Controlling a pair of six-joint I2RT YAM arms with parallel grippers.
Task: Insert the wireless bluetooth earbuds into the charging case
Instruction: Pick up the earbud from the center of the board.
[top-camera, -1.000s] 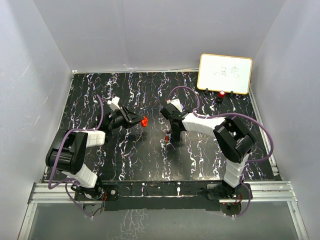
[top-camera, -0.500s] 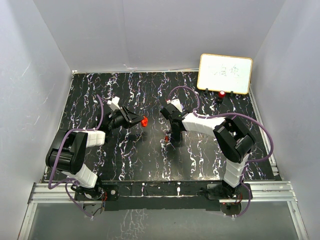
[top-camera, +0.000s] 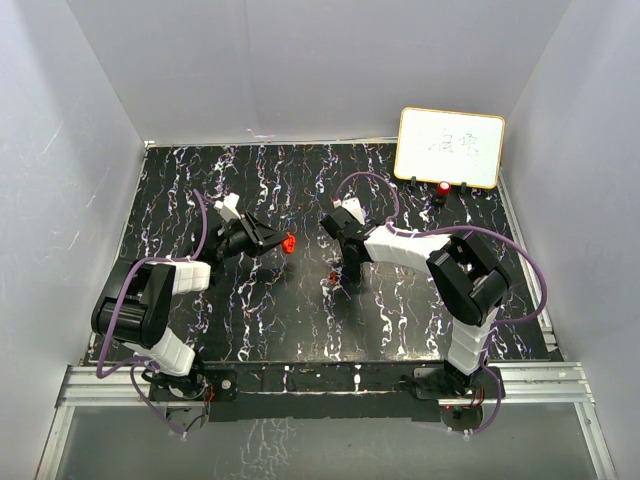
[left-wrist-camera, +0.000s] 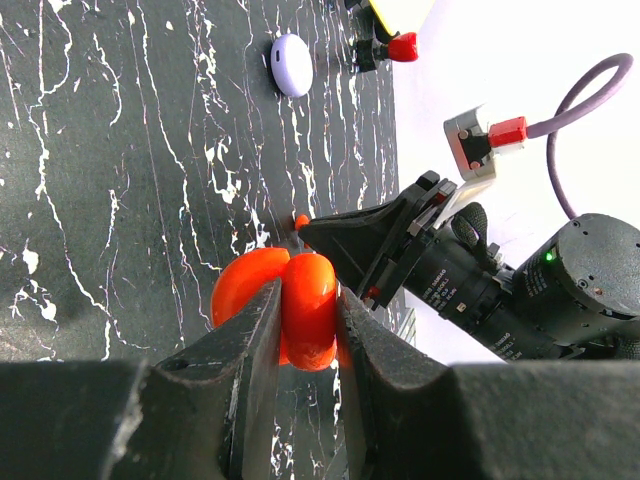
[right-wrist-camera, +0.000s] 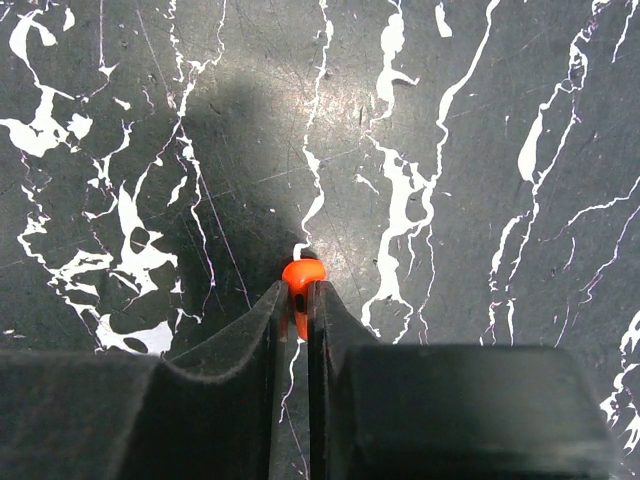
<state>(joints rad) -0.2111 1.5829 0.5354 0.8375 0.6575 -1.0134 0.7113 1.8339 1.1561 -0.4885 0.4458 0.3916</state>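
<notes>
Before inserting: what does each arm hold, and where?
Left jaws clamp one half of the open red case; right jaws pinch a red earbud below its head.

Jaws clamped on red charging case (left-wrist-camera: 305, 310), lavender case (left-wrist-camera: 292, 65) well apart, black marbled table (left-wrist-camera: 120, 150)

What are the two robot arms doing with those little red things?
The left gripper is holding a red charging case, which looks flipped open. The right gripper is pinching a tiny red earbud down by the black table, close to the case. The earbud is not in the case yet.
</notes>
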